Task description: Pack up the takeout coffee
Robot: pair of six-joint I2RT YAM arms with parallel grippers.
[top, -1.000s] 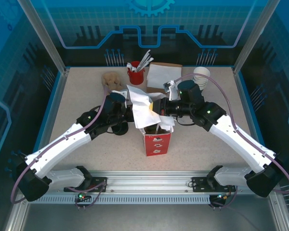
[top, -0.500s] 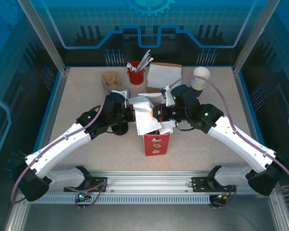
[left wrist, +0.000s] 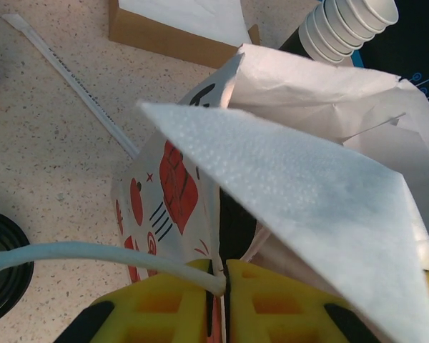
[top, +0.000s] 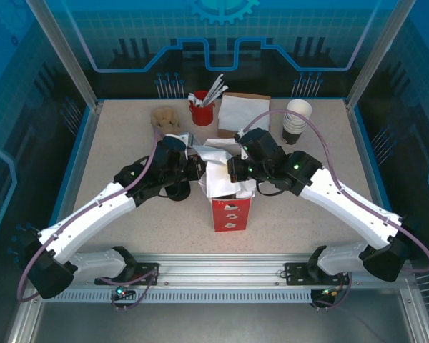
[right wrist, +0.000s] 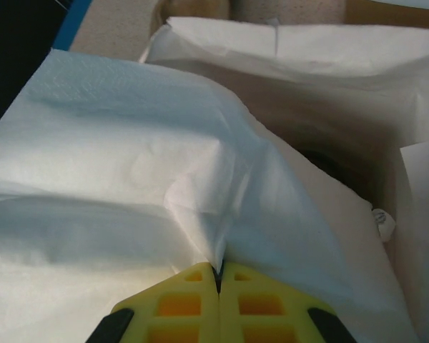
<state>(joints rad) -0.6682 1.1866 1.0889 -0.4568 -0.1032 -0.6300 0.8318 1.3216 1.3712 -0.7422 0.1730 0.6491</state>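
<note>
Red-printed paper bag [top: 231, 213] mid-table, left gripper [left wrist: 224, 280] pinching its rim, right gripper [right wrist: 219, 273] clamped on a white napkin [right wrist: 121, 136] over the mouth, takeout coffee [right wrist: 334, 166] a dark shape down inside.

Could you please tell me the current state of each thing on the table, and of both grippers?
paper bag: upright, mouth open
napkin: crumpled over the bag's mouth
left gripper: shut on the bag's rim
right gripper: shut on the napkin
stack of cups: upright, lidless
red cup: upright, filled with sticks
black lid: loose, flat on the table
wrapped straw: lying flat
</note>
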